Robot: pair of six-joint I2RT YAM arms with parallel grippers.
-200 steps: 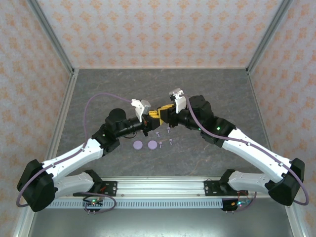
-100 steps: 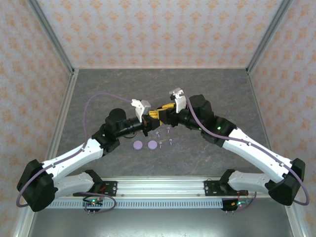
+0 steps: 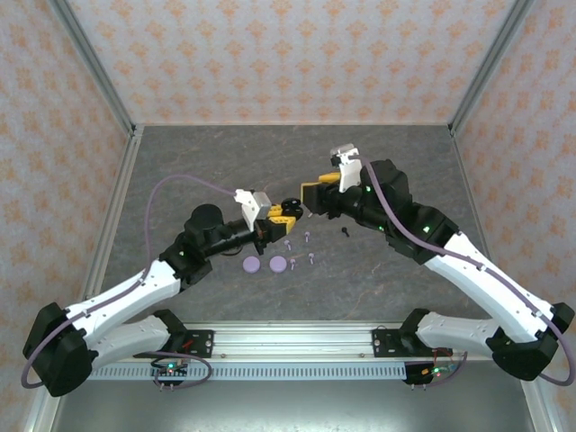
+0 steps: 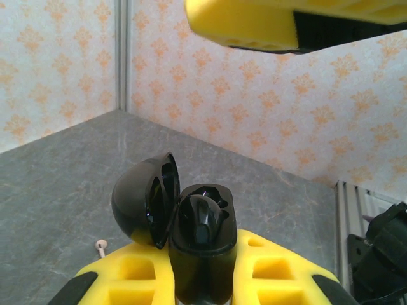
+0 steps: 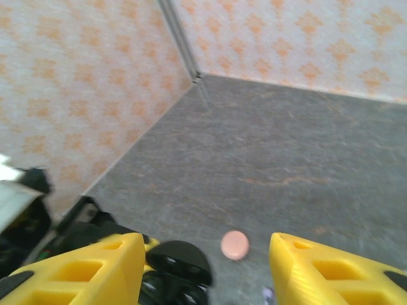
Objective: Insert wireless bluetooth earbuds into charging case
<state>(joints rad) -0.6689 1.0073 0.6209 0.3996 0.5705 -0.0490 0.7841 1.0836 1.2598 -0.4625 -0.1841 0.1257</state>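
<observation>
**A:** The left fingers (image 4: 273,270) are clamped tight on the glossy black charging case (image 4: 202,244). It stands upright, mouth up, with its domed lid (image 4: 145,206) swung open sideways. The frame edge cuts off its base.

**B:** Anything seated inside?

**A:** There's a dark shape in one well, black on black, so I can't call it. The right fingers (image 5: 331,270) are spread wide over the case, holding nothing.

**B:** And the buds?

**A:** The tiny pale lavender stemmed earbuds (image 3: 288,243) lie loose on the grey worktop (image 3: 180,162), near two lavender discs (image 3: 252,265). A black earbud (image 3: 346,232) lies apart. They're too small to tell the stem directions.
</observation>
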